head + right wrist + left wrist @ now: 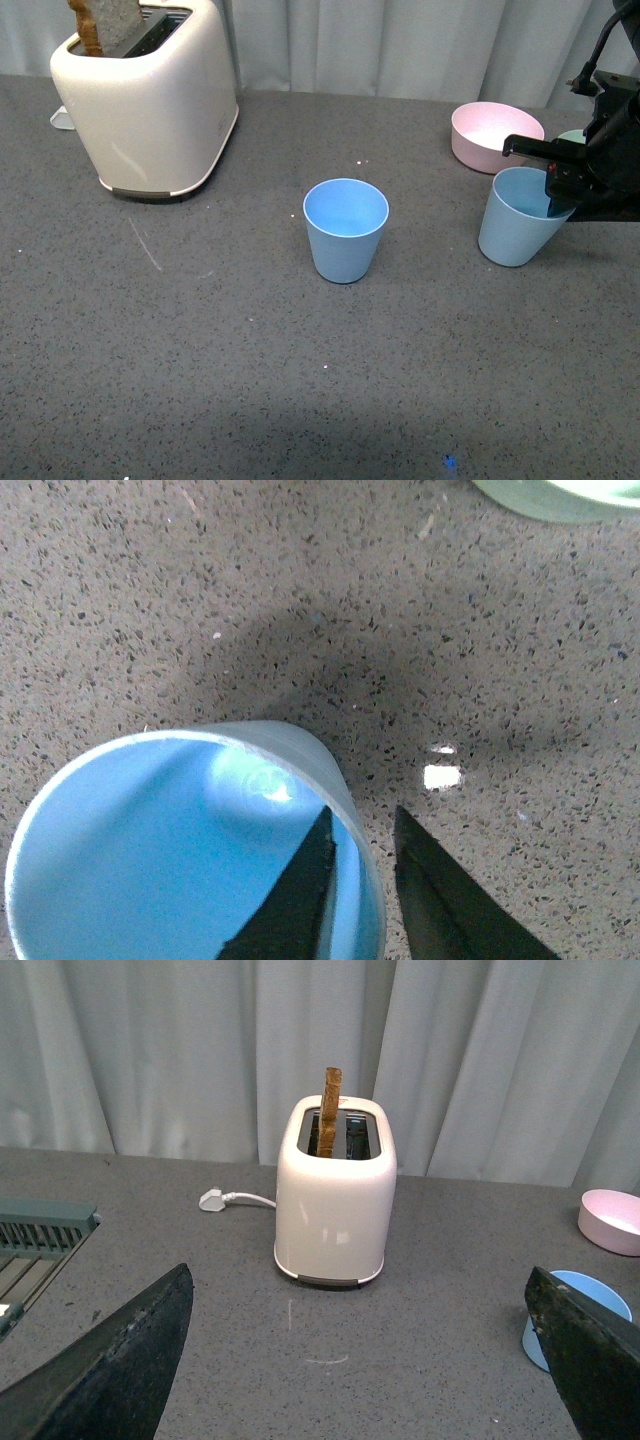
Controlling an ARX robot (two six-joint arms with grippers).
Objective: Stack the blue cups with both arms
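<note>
The right gripper [555, 195] is closing on the wall of the right blue cup [512, 228]. In the right wrist view one flat black finger [290, 900] is inside the cup and the other is outside. The rim runs through the narrow slot between them. This cup is upright. I cannot tell whether its base touches the table [200, 350].

The left gripper [357, 1275] shows only in the left wrist view, and its jaws are spread wide. One dark finger [110, 1370] and its partner sit at opposite edges of the picture, with nothing between them.

The centre blue cup [345, 230] stands upright and alone in the middle of the grey speckled table. It is mouth up and apart from everything else. The right cup is at its 3 o'clock, well apart from it.

At 12 o'clock of the right cup, close behind it, sits the pink bowl [495, 135]. A green bowl [560, 495] lies just beyond the right gripper, mostly hidden by the arm in the front view.

At 10 o'clock of the centre cup, toward the far edge of the table, stands a cream toaster [150, 100]. A slice of brown toast [100, 20] pokes up from one slot. A white plug [212, 1200] lies on the table beside the toaster, and pale curtains [150, 1050] hang behind the table.
</note>
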